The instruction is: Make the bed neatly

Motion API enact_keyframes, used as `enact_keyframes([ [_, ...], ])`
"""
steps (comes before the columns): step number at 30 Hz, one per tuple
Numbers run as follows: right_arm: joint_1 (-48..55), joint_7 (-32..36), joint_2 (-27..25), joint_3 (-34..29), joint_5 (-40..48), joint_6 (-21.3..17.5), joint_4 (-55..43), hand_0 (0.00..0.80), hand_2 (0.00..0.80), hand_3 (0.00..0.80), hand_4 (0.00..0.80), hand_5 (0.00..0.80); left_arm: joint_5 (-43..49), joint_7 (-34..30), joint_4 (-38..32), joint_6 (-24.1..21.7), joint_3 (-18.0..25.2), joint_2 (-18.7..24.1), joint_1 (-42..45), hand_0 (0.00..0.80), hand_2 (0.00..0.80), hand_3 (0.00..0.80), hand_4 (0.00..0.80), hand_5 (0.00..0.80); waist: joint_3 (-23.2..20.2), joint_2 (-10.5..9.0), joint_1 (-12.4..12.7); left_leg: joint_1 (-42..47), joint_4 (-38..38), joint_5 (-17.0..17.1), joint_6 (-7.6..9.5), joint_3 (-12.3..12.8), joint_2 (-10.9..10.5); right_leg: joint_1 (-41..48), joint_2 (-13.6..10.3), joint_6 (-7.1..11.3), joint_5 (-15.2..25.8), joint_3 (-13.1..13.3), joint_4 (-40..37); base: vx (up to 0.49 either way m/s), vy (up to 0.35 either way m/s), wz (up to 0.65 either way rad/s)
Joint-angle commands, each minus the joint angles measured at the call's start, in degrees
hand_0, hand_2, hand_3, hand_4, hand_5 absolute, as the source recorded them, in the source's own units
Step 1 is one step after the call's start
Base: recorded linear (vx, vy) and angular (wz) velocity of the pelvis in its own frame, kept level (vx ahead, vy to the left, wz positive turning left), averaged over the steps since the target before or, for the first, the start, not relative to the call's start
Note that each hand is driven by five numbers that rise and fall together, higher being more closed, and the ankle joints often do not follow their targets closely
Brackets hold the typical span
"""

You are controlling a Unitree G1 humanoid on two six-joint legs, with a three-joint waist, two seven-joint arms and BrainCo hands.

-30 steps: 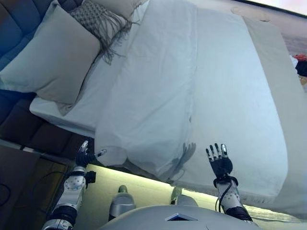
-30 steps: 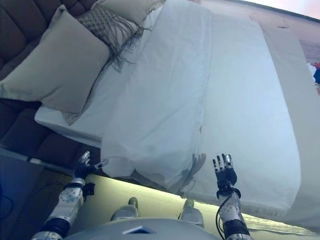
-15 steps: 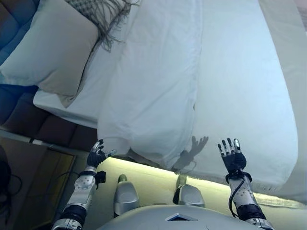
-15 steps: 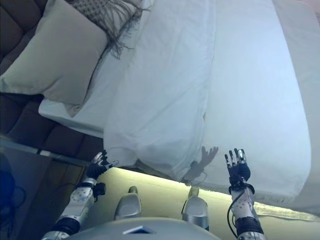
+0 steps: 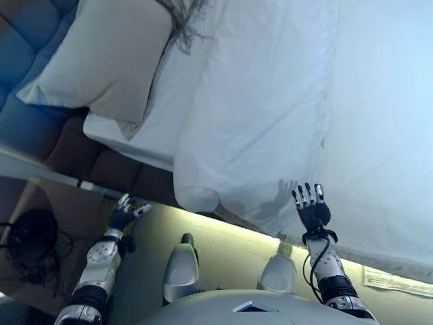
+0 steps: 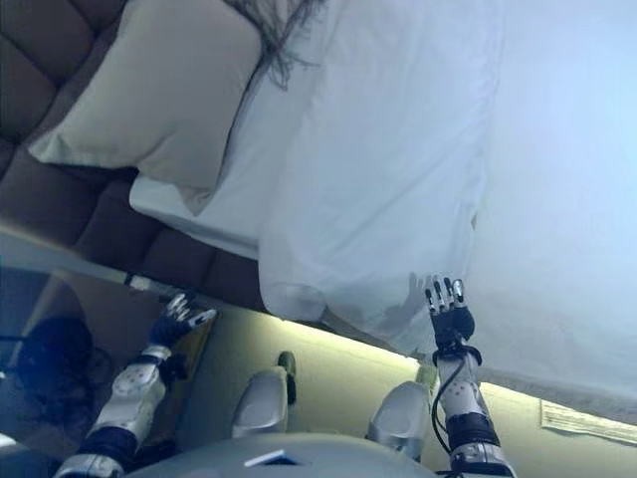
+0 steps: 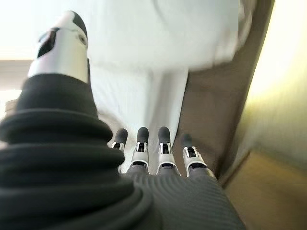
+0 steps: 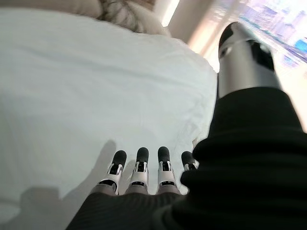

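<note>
A white duvet (image 5: 264,115) lies folded back across the bed, its doubled edge hanging over the near side of the mattress. A beige pillow (image 5: 111,57) rests at the head end on the left. My right hand (image 5: 310,211) is open with straight fingers, held just before the hanging duvet edge and casting a shadow on it; the right wrist view shows the duvet (image 8: 86,91) spread past its fingers (image 8: 139,175). My left hand (image 5: 125,213) is open beside the bed's dark base, left of the duvet corner (image 7: 163,38), holding nothing.
A dark tufted headboard (image 6: 60,50) fills the upper left. A fringed grey throw (image 5: 186,20) lies by the pillow. The bed's dark base (image 5: 128,172) sits under the mattress, with a lit strip along the floor (image 5: 223,247). A paper sheet (image 5: 399,279) lies on the floor at right.
The camera has swung toward the head end, so the bed shifted right in view. My right hand has come closer to the hanging duvet edge; both hands stay open.
</note>
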Motion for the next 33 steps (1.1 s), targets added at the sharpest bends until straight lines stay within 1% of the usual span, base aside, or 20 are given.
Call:
enact_keyframes([
  [1, -0.7, 3.5, -4.6, -2.5, 1.4, -4.5, -4.8, 0.0, 0.0, 0.0, 0.0, 0.0, -13.7, -6.5, 1.7, 1.9, -1.7, -4.0, -4.6, 0.0, 0.0, 0.0, 0.0, 0.0, 3.2, 1.37, -1.9, 2.2, -10.7, 11.6, 0.49, -2.1, 6.8, -2.5, -1.1, 0.0, -0.9, 2.4, 6.9, -0.222, -0.056, -0.07],
  [4, -2.9, 3.3, -5.2, -3.2, 2.3, -6.4, -6.1, 0.0, 0.0, 0.0, 0.0, 0.0, -23.9, -9.6, 5.3, 4.6, -2.5, -7.1, -8.5, 0.0, 0.0, 0.0, 0.0, 0.0, 5.4, 0.05, -2.7, -1.3, -10.0, 12.2, 0.26, -2.1, 6.7, -5.8, -1.1, 0.19, -0.1, 3.2, 7.2, -0.242, -0.028, 0.01],
  [7, -6.5, 3.8, -6.0, -4.1, 2.5, -7.6, -5.9, 0.0, 0.0, 0.0, 0.0, 0.0, -34.2, -16.0, 7.4, 9.5, -2.2, -10.5, -10.7, 0.0, 0.0, 0.0, 0.0, 0.0, 7.5, -1.11, -2.7, -4.7, -8.8, 11.9, 0.0, -2.4, 6.5, -8.9, -1.3, 0.46, 0.8, 3.4, 7.2, -0.224, -0.003, -0.07],
  [10, -8.4, 2.9, -5.9, -4.5, 1.9, -8.6, -6.9, 0.0, 0.0, 0.0, 0.0, 0.0, -39.9, -18.5, 8.4, 12.9, -2.3, -12.1, -11.5, 0.0, 0.0, 0.0, 0.0, 0.0, 8.7, -2.31, -2.4, -7.6, -7.6, 12.0, -0.29, -3.2, 6.5, -11.0, -1.0, 0.55, 1.3, 3.1, 7.4, -0.149, -0.056, -0.17],
  [14, -10.0, 2.4, -6.6, -5.2, 2.4, -9.4, -7.3, 0.0, 0.0, 0.0, 0.0, 0.0, -46.6, -22.8, 9.7, 17.2, -1.1, -13.1, -12.2, 0.0, 0.0, 0.0, 0.0, 0.0, 10.3, -4.12, -1.9, -11.1, -7.6, 12.8, -0.33, -4.1, 7.0, -13.0, -0.1, 0.31, 1.6, 1.6, 7.0, -0.118, -0.103, -0.08],
  [17, -10.2, 3.4, -6.8, -5.3, 3.7, -11.2, -6.2, 0.0, 0.0, 0.0, 0.0, 0.0, -48.6, -24.6, 10.0, 19.2, -0.4, -13.2, -12.1, 0.0, 0.0, 0.0, 0.0, 0.0, 11.3, -5.07, -1.2, -13.1, -7.9, 13.3, -0.39, -4.9, 7.2, -13.8, 0.3, 0.12, 1.8, 0.4, 6.5, -0.056, -0.108, 0.01],
  [19, -10.5, 3.4, -7.4, -4.8, 4.8, -12.6, -6.0, 0.0, 0.0, 0.0, 0.0, 0.0, -48.2, -23.7, 10.9, 19.3, -0.2, -12.9, -12.4, 0.0, 0.0, 0.0, 0.0, 0.0, 11.8, -5.73, -1.0, -14.7, -8.1, 13.8, -0.33, -5.5, 7.3, -14.8, 0.6, -0.01, 2.0, -0.2, 6.3, -0.056, -0.071, 0.09],
  [21, -10.7, 3.4, -7.5, -4.7, 5.3, -13.4, -6.1, 0.0, 0.0, 0.0, 0.0, 0.0, -47.2, -23.5, 11.4, 19.1, -0.2, -12.9, -12.6, 0.0, 0.0, 0.0, 0.0, 0.0, 12.1, -5.95, -0.8, -15.4, -8.4, 14.1, -0.27, -5.7, 7.4, -15.3, 0.7, -0.1, 2.0, -0.6, 6.2, -0.039, -0.019, 0.05],
  [22, -10.9, 3.8, -7.6, -4.9, 6.3, -14.4, -6.5, 0.0, 0.0, 0.0, 0.0, 0.0, -44.8, -23.4, 12.0, 17.9, -0.4, -13.2, -12.7, 0.0, 0.0, 0.0, 0.0, 0.0, 12.8, -6.26, -0.7, -16.5, -8.6, 14.4, -0.06, -6.0, 7.4, -16.1, 0.8, -0.25, 2.1, -0.9, 6.0, -0.034, 0.009, 0.05],
  [23, -10.8, 4.0, -7.6, -4.9, 6.4, -14.6, -6.6, 0.0, 0.0, 0.0, 0.0, 0.0, -44.7, -23.1, 12.1, 17.6, -0.5, -13.3, -12.7, 0.0, 0.0, 0.0, 0.0, 0.0, 12.9, -6.31, -0.7, -16.7, -8.7, 14.5, 0.01, -6.0, 7.3, -16.3, 0.8, -0.29, 2.1, -0.9, 6.0, 0.037, 0.019, 0.08],
  [24, -11.2, 3.9, -7.8, -4.9, 6.0, -14.8, -7.4, 0.0, 0.0, 0.0, 0.0, 0.0, -44.2, -22.9, 12.9, 16.8, -0.1, -13.0, -13.2, 0.0, 0.0, 0.0, 0.0, 0.0, 13.1, -6.63, -0.8, -17.0, -7.9, 12.8, -0.27, -6.3, 7.4, -16.6, 1.1, 0.09, 0.6, -0.6, 6.6, 0.057, 0.039, 0.06],
  [27, -12.2, 3.1, -8.2, -4.9, 4.8, -15.0, -9.2, 0.0, 0.0, 0.0, 0.0, 0.0, -43.0, -21.0, 14.5, 15.2, 1.6, -11.5, -16.5, 0.0, 0.0, 0.0, 0.0, 0.0, 13.6, -7.72, -1.5, -19.2, -5.6, 12.0, -0.12, -6.8, 7.3, -18.6, 1.1, 0.0, 0.5, 0.2, 7.4, 0.01, 0.057, -0.02],
  [30, -12.4, 4.6, -8.1, -5.6, 5.1, -14.7, -10.1, 0.0, 0.0, 0.0, 0.0, 0.0, -44.5, -19.7, 14.9, 13.5, 2.7, -10.0, -20.7, 0.0, 0.0, 0.0, 0.0, 0.0, 14.0, -8.71, -2.5, -21.2, -2.4, 10.8, -0.08, -7.0, 7.4, -20.1, 1.3, 0.05, 0.4, 0.9, 8.0, 0.008, 0.09, -0.1],
  [33, -13.6, 4.9, -8.6, -6.3, 4.8, -15.4, -10.8, 0.0, 0.0, 0.0, 0.0, 0.0, -46.8, -20.3, 14.9, 11.6, 2.6, -9.7, -23.0, 0.0, 0.0, 0.0, 0.0, 0.0, 14.4, -9.1, -3.1, -22.9, 0.0, 9.7, 0.1, -7.2, 7.2, -21.4, 1.4, 0.07, 0.5, 1.4, 8.3, -0.003, 0.094, -0.11],
])
